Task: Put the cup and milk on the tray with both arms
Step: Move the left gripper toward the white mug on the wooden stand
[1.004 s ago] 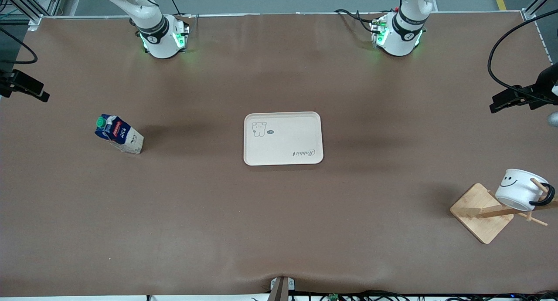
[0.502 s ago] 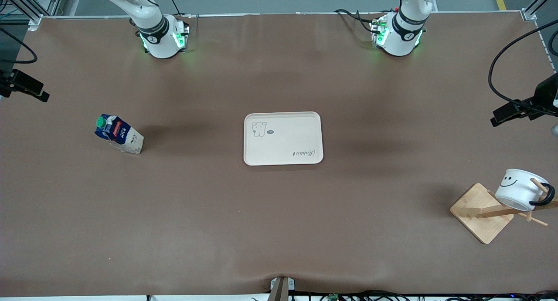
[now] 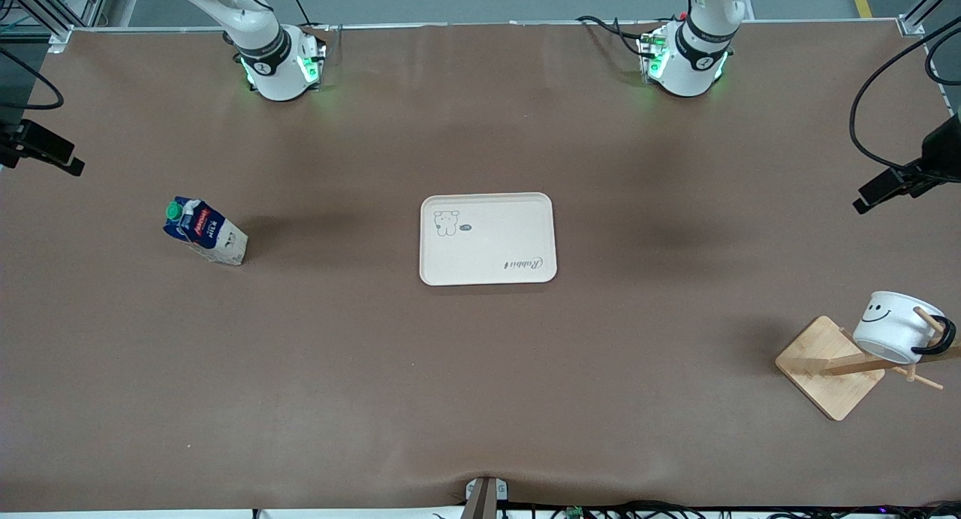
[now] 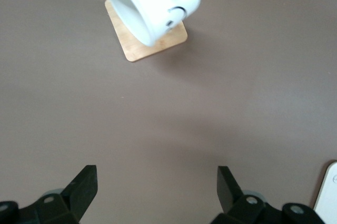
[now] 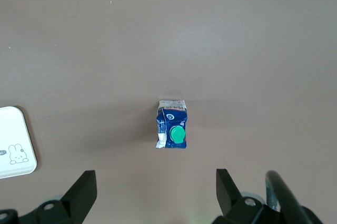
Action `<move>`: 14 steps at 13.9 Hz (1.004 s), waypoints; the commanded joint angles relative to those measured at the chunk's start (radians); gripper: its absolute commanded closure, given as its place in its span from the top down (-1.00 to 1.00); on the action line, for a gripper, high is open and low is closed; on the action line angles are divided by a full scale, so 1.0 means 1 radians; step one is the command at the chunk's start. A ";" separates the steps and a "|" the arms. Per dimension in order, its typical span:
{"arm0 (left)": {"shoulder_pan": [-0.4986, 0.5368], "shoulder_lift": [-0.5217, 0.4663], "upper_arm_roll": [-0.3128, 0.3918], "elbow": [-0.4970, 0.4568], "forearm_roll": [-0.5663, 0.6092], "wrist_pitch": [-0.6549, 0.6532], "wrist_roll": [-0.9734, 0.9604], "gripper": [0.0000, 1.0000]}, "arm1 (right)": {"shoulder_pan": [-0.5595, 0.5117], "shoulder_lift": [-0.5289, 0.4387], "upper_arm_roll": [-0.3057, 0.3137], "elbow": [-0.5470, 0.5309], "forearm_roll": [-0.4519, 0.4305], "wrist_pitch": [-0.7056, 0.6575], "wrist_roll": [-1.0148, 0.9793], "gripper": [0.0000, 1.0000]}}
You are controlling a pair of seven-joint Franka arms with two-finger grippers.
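The cream tray [image 3: 488, 239] lies mid-table; its corner shows in both wrist views [image 4: 329, 197] [image 5: 13, 142]. The milk [image 3: 204, 230] stands toward the right arm's end, blue top and green cap up [image 5: 172, 132]. The cup [image 3: 897, 325] hangs tilted by its black handle on a wooden rack toward the left arm's end, and shows in the left wrist view [image 4: 152, 3]. My left gripper [image 4: 156, 171] is open and empty, high over bare table short of the cup. My right gripper [image 5: 155, 174] is open and empty, high over the table beside the milk.
The rack's square wooden base [image 3: 826, 365] sits on the table under the cup, also in the left wrist view [image 4: 147, 42]. A black part of the left arm's hand [image 3: 905, 179] with cables shows at the table's left-arm end.
The black part of the left arm's hand has shifted a little lower and outward in the front view. The milk, cup and tray have not moved.
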 commanded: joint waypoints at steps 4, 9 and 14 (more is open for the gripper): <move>0.143 0.000 -0.005 -0.050 -0.244 0.109 0.284 1.00 | -0.025 0.015 0.015 0.027 0.008 -0.015 0.010 1.00; 0.194 0.109 -0.004 -0.050 -0.407 0.241 0.548 1.00 | -0.026 0.015 0.015 0.027 0.008 -0.015 0.010 1.00; 0.190 0.236 -0.007 -0.009 -0.577 0.335 0.749 0.86 | -0.026 0.015 0.015 0.027 0.008 -0.014 0.010 1.00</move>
